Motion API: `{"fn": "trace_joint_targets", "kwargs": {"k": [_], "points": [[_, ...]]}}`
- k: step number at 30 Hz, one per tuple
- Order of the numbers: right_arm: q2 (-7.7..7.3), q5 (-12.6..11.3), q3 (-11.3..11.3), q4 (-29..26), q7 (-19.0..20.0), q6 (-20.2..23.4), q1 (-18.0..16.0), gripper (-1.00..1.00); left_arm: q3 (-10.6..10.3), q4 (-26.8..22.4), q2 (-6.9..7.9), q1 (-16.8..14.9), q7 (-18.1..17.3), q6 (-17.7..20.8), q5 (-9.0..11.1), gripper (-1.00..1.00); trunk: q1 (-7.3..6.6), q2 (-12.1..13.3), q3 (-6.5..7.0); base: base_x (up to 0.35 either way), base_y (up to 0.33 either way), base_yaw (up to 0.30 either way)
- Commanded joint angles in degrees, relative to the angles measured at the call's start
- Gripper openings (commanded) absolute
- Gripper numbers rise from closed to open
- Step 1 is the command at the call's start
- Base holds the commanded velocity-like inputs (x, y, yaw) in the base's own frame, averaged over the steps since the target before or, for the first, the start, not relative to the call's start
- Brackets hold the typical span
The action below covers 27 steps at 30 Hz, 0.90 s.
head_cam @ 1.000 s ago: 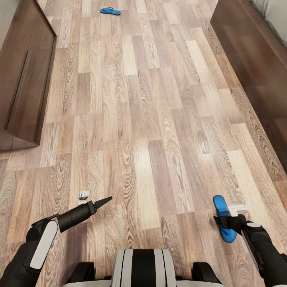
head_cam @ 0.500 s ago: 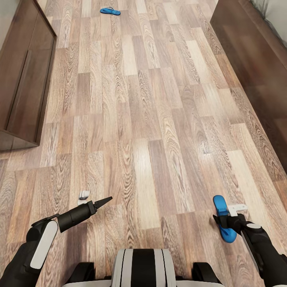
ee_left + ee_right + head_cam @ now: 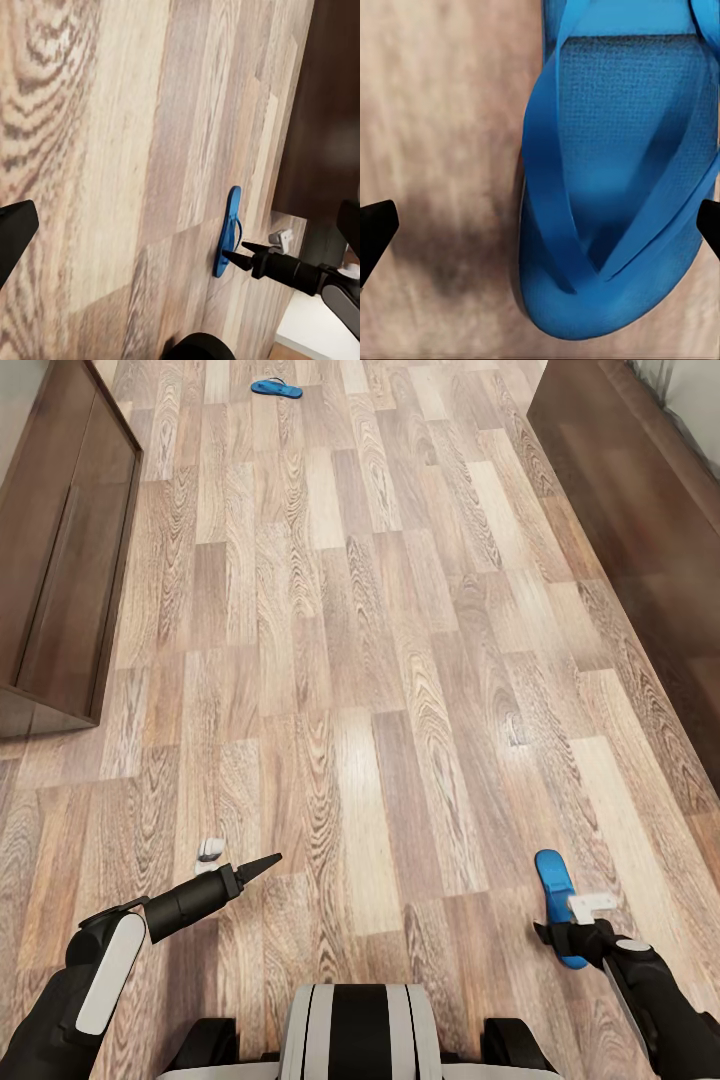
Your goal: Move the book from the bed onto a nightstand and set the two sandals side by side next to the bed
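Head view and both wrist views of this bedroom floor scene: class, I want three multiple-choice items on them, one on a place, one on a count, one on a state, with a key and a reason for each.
1. Where does the far sandal lie?
A. on the wood floor ahead of the robot
B. on the bed
C. in the left gripper

2. How many blue sandals show in the head view?
A. one
B. two
C. three

3. How does the right gripper stand?
A. shut on a book
B. open, over the near sandal
C. shut on nothing

Key: 1 A, it rests flat on the planks near the view's top. 2 B, one far, one by the right gripper. 3 B, the right wrist view shows its fingertips spread either side of the sandal.
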Motion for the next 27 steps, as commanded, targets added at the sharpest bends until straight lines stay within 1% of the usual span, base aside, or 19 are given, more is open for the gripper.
{"fn": "trace_joint_targets", "kwargs": {"k": [1,10,17,21,27], "points": [[0.03,0.6,-0.2,0.0,0.5,0.2,0.0,1.00,0.0,0.0,0.00,0.0,-0.1,0.3,0.1,1.00,-0.01,0.0,-0.03,0.000,0.000,0.000],[0.02,0.6,-0.2,0.2,0.5,0.1,0.0,1.00,0.0,0.0,0.00,0.0,-0.1,0.3,0.1,1.00,-0.01,0.0,-0.03,0.001,0.000,0.000],[0.02,0.6,-0.2,0.2,0.5,0.1,-0.1,1.00,0.0,0.0,-0.02,0.0,0.0,0.3,0.1,1.00,-0.01,0.0,-0.03,0.093,-0.067,0.000],[0.02,0.6,-0.2,0.1,0.5,0.1,-0.1,1.00,-0.8,0.1,-0.08,0.0,0.0,0.2,0.1,1.00,-0.01,0.0,-0.03,0.016,-0.012,0.000],[0.02,0.6,-0.2,0.1,0.5,0.1,0.0,1.00,-1.2,0.1,-0.09,0.0,0.0,0.2,0.0,1.00,-0.01,0.0,-0.03,0.005,-0.010,0.000]]}}
